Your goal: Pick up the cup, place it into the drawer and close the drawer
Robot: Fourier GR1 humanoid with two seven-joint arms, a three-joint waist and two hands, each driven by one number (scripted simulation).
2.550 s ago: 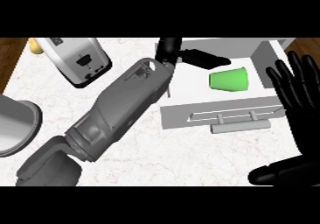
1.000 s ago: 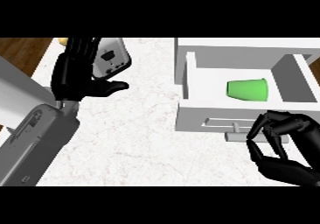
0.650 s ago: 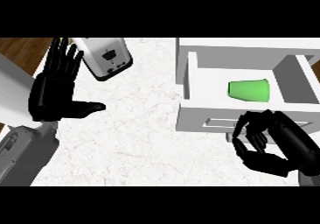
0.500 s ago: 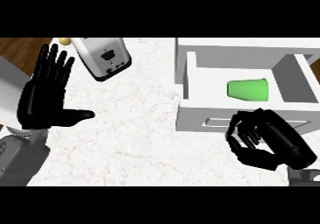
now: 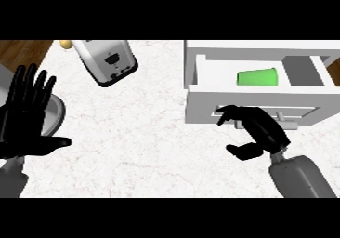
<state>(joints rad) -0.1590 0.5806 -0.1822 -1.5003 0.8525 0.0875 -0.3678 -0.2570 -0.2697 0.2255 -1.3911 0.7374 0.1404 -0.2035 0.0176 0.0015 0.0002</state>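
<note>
White marbled bench point(image 5: 152, 139) fills most of the view, with brown wood floor showing at the top corners.

Right robot hand point(image 5: 258, 132): one, at the lower right, on a grey forearm that comes up from the bottom edge. Its fingers are curled and hold nothing; the fingertips point(image 5: 224, 111) lie against the front panel of the drawer point(image 5: 200, 74), by the handle point(image 5: 286, 122), and the thumb points left over the bench.

Left robot hand point(image 5: 22, 123): one, at the left edge, open, fingers straight and pointing up, thumb stuck out to the right. It rests there, partly over a grey round vessel point(image 5: 55, 111) of which only the rim shows.

One drawer, white, standing open, at the upper right. One cup point(image 5: 258, 77), green, lying on its side inside the drawer's main compartment; a narrower grey section sits to its right.

One toaster point(image 5: 105, 61), silver with a dark end panel, tilted at the upper left of the bench, well apart from both hands. A small yellow object point(image 5: 65, 44) is just beside its top left corner. No writing or brand can be read on anything.
</note>
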